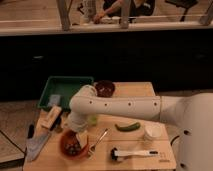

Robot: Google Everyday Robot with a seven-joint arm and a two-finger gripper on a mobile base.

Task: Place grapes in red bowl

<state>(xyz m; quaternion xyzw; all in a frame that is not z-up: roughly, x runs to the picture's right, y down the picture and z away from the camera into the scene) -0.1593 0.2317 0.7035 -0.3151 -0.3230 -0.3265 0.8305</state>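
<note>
My end effector hung just over the red bowl at the front left of the bench; I could not tell whether it was open or gripping. The grapes showed dark inside the bowl, so I judged the placing nearly done, with only release and withdrawal left at most.

dark grapes in red bowl, end effector above

Hand over the red bowl at lower left; fork crowds its right, knife its left; open counter upper right.
</note>
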